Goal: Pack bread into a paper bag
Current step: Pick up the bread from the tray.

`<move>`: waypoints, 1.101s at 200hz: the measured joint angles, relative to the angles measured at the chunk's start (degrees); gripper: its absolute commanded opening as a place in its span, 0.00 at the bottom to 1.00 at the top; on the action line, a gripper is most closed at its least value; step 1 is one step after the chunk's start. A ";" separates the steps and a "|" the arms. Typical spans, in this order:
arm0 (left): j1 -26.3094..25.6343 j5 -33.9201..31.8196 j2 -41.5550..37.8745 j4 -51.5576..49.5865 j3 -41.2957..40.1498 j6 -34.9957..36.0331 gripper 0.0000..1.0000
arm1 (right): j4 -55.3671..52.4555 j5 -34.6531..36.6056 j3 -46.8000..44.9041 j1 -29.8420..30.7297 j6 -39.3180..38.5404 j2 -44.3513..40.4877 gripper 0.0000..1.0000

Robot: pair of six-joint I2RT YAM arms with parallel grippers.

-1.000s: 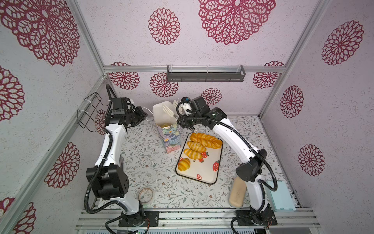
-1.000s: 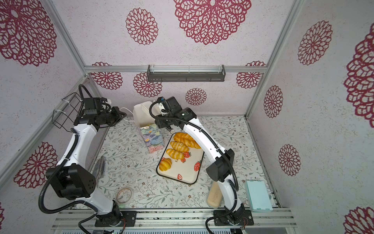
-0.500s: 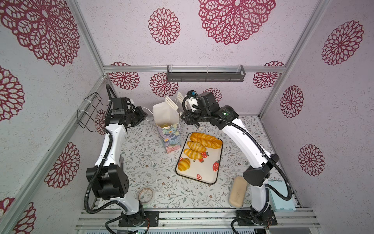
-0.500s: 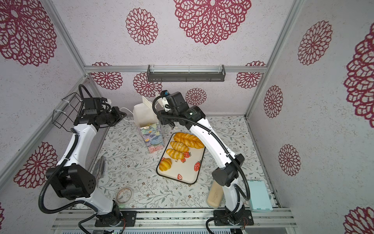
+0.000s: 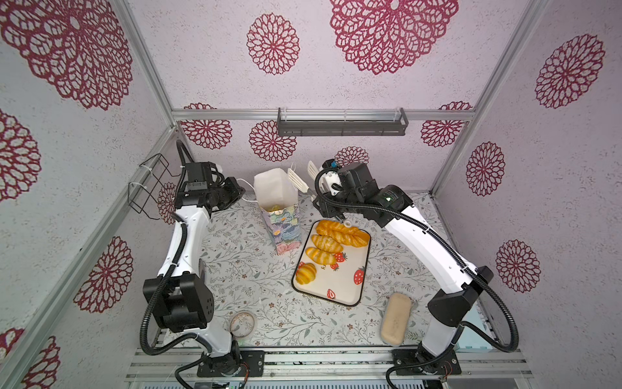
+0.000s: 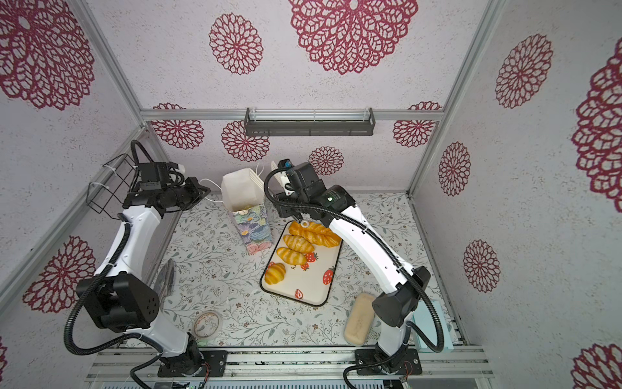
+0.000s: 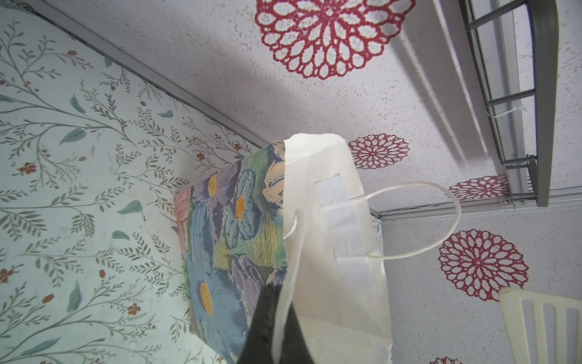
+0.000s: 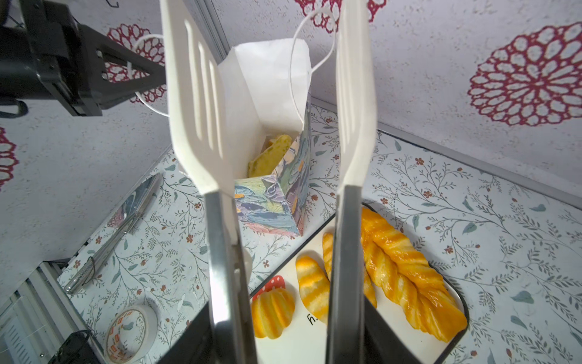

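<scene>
**Tongs withdrawn from the bag mouth**

The right hand, clamped on the tongs, has lifted them clear of the paper bag. Their blades are apart and empty. Bread lies inside the bag, and four pieces wait on the tray. The left hand stays pinched on the cord handle. The next pick can likely follow.

Bright, even light; bowed wide-angle edges.
</scene>
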 measured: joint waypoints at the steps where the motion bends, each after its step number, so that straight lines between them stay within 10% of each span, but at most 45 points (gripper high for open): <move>1: 0.00 0.00 0.02 0.00 0.00 0.00 0.00 | 0.04 0.00 -0.15 0.00 0.00 -0.09 0.56; 220: 0.00 -0.02 0.02 0.07 0.00 0.00 0.00 | 7.43 -0.76 -40.04 0.00 6.64 -15.54 0.57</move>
